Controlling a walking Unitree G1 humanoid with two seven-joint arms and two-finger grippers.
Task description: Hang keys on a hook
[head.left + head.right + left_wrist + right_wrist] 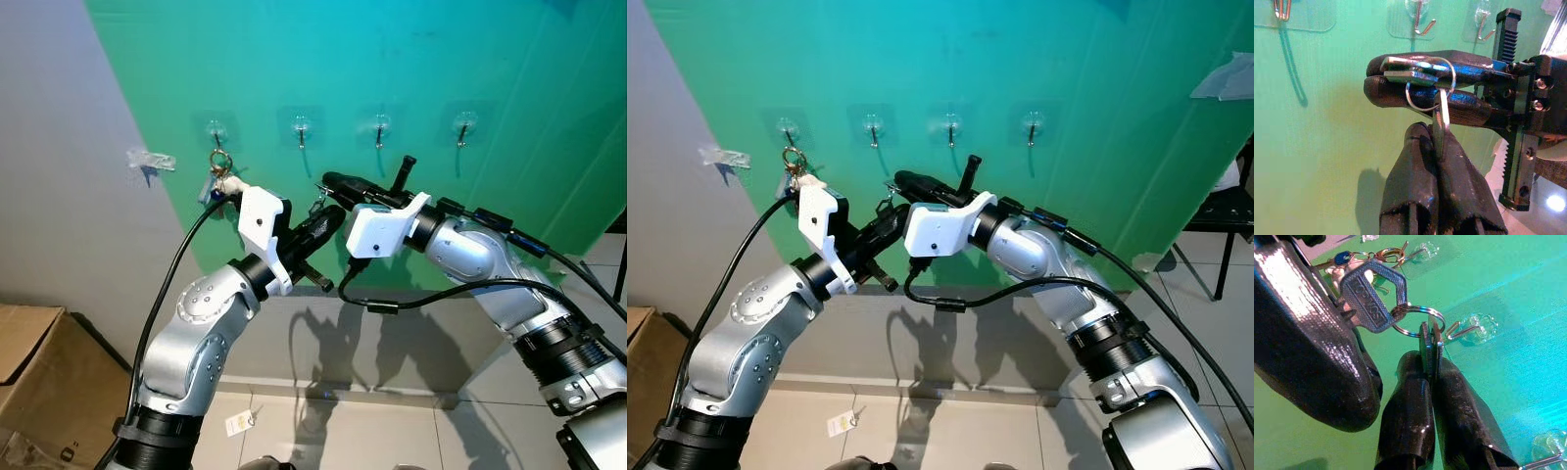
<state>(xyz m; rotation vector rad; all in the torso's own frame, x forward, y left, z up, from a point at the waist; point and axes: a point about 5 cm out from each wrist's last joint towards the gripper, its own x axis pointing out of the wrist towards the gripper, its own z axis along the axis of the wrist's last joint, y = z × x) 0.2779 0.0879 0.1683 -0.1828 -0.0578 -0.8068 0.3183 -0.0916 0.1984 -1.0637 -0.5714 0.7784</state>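
Four hooks (301,128) on a green wall (509,59), another key bunch (219,171) already on the leftmost.
I see both grippers meeting below them: left gripper (1437,147) and right gripper (1431,363) each clamped on the keys (1400,316).

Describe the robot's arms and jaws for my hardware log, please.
Both arms are silver metal with ribbed black joint rings and dotted screw holes. White plastic housings sit at the wrists of the left gripper and right gripper. Black cables loop from each wrist. The jaws are long, black and matte, with a toothed rack beside them.
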